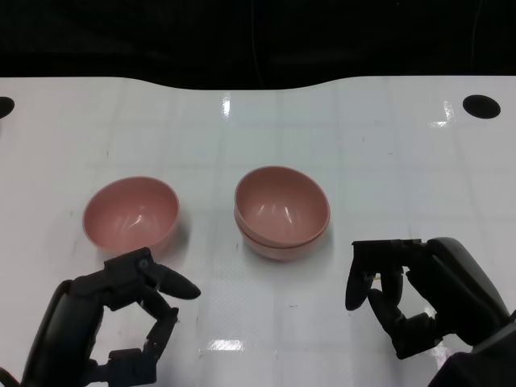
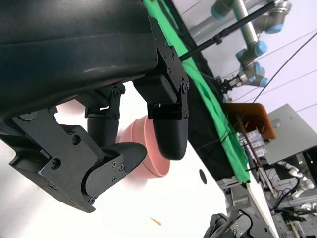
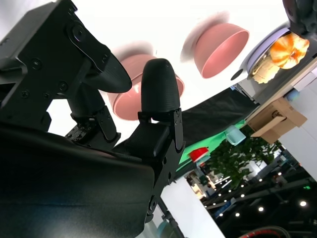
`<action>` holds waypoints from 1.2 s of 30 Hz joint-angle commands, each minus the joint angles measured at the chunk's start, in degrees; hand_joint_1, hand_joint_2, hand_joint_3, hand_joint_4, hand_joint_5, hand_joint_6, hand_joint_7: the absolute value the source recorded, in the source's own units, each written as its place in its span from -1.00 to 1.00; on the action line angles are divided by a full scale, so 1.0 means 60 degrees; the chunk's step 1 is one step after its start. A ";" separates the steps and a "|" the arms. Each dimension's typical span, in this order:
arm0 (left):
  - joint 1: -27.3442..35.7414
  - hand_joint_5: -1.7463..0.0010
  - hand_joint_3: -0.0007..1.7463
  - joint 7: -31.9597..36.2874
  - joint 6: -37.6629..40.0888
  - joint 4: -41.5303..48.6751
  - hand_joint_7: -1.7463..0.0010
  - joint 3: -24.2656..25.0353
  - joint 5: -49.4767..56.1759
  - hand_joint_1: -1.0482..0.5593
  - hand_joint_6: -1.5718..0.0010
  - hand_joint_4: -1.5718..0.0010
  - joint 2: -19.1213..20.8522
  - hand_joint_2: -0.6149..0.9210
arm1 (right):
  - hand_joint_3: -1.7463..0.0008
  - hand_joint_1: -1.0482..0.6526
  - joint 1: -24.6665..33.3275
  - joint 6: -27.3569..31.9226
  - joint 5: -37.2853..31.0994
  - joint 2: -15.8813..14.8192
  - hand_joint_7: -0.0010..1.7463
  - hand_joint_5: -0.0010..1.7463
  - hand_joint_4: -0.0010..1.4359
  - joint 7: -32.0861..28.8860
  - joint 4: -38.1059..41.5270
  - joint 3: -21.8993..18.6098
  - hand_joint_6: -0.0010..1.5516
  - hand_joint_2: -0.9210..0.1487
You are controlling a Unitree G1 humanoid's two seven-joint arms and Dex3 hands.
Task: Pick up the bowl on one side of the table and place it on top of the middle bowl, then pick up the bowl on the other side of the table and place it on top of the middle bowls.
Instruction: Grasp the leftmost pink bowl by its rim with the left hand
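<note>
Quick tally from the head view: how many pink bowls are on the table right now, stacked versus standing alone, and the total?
Pink bowls nested in the middle stack: 2
Pink bowl standing alone on the left side: 1
Total pink bowls: 3
Neither the left hand nor the right hand holds a bowl.

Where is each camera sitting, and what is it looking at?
Head view: high on the robot, looking down at the white table, single bowl, stacked bowls, left hand, right hand.
Left wrist view: behind the left hand, facing one pink bowl.
Right wrist view: behind the right hand, facing both.
Shared: the single bowl shows in every view.
</note>
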 commanded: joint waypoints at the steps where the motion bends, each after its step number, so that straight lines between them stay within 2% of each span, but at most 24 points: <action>1: 0.0101 -0.49 0.06 0.0182 0.0090 -0.0539 0.25 0.0159 0.0477 0.15 0.12 0.34 0.0279 0.58 | -0.96 0.18 0.0096 0.0209 0.0046 0.0014 0.80 1.00 0.34 0.0104 -0.0232 -0.0024 0.07 0.54; 2: 0.0076 -0.49 0.01 0.0156 0.0129 -0.0675 0.28 0.0217 0.0642 0.14 0.13 0.36 0.0391 0.61 | -0.96 0.18 0.0099 0.0250 0.0026 0.0027 0.80 1.00 0.35 0.0116 -0.0262 -0.0013 0.07 0.54; 3: 0.0054 -0.46 -0.15 0.0131 0.0171 -0.0778 0.31 0.0268 0.0762 0.11 0.19 0.44 0.0480 0.68 | -0.95 0.17 0.0102 0.0286 0.0005 0.0042 0.82 1.00 0.36 0.0124 -0.0292 -0.0001 0.06 0.54; 5: 0.0028 -0.43 -0.31 0.0105 0.0459 -0.1073 0.34 0.0351 0.1117 0.07 0.24 0.52 0.0664 0.77 | -0.94 0.16 0.0094 0.0322 -0.0010 0.0065 0.83 1.00 0.37 0.0131 -0.0313 0.0010 0.06 0.54; 6: 0.0010 -0.37 -0.52 0.0160 0.0575 -0.1231 0.40 0.0396 0.1488 0.02 0.28 0.57 0.0767 0.88 | -0.94 0.16 0.0088 0.0342 -0.0002 0.0072 0.83 1.00 0.37 0.0136 -0.0314 0.0006 0.06 0.54; 7: -0.0006 -0.33 -0.63 0.0250 0.0756 -0.1451 0.44 0.0445 0.2015 0.00 0.30 0.60 0.0861 0.94 | -0.94 0.16 0.0087 0.0360 0.0002 0.0074 0.83 1.00 0.37 0.0141 -0.0315 0.0004 0.06 0.54; 9: -0.0021 -0.29 -0.73 0.0473 0.1151 -0.1898 0.50 0.0490 0.3156 -0.13 0.35 0.62 0.0965 0.99 | -0.92 0.16 0.0095 0.0388 0.0038 0.0074 0.85 1.00 0.36 0.0173 -0.0335 0.0001 0.05 0.53; 12: -0.0044 -0.29 -0.76 0.0672 0.1556 -0.2310 0.59 0.0410 0.4357 -0.22 0.33 0.63 0.1020 1.00 | -0.91 0.16 0.0098 0.0373 0.0061 0.0076 0.85 1.00 0.35 0.0200 -0.0338 -0.0001 0.04 0.52; 15: -0.0195 -0.12 -0.81 0.0696 0.2011 -0.2515 0.75 0.0194 0.5361 -0.25 0.29 0.60 0.1021 1.00 | -0.90 0.15 0.0090 0.0340 0.0055 0.0060 0.83 1.00 0.35 0.0227 -0.0319 -0.0009 0.04 0.52; 20: -0.0703 -0.01 -0.89 0.0650 0.2976 -0.2695 0.87 -0.0240 0.7026 -0.28 0.30 0.58 0.0952 1.00 | -0.90 0.15 0.0115 0.0384 0.0041 0.0050 0.82 1.00 0.33 0.0274 -0.0358 -0.0013 0.04 0.51; 22: -0.0935 0.01 -0.90 0.0449 0.3453 -0.2770 0.89 -0.0435 0.7604 -0.29 0.31 0.58 0.0932 1.00 | -0.89 0.16 0.0113 0.0368 -0.0007 0.0049 0.81 1.00 0.32 0.0251 -0.0351 -0.0012 0.04 0.50; 24: -0.1387 0.14 -0.95 0.0020 0.4164 -0.2713 0.94 -0.0723 0.8423 -0.32 0.34 0.58 0.0934 1.00 | -0.89 0.16 0.0094 0.0321 -0.0122 0.0050 0.81 1.00 0.32 0.0184 -0.0326 0.0012 0.04 0.50; 27: -0.1922 0.25 -0.98 -0.0348 0.4895 -0.2367 0.98 -0.1125 0.9356 -0.33 0.36 0.56 0.0988 1.00 | -0.89 0.15 0.0079 0.0308 -0.0184 0.0087 0.81 1.00 0.32 0.0153 -0.0307 0.0033 0.04 0.51; 36: -0.2918 0.40 -1.00 -0.0541 0.6260 -0.1166 1.00 -0.2062 1.1076 -0.38 0.44 0.56 0.0941 0.99 | -0.88 0.15 0.0076 0.0245 -0.0188 0.0111 0.79 1.00 0.32 0.0126 -0.0253 0.0038 0.05 0.50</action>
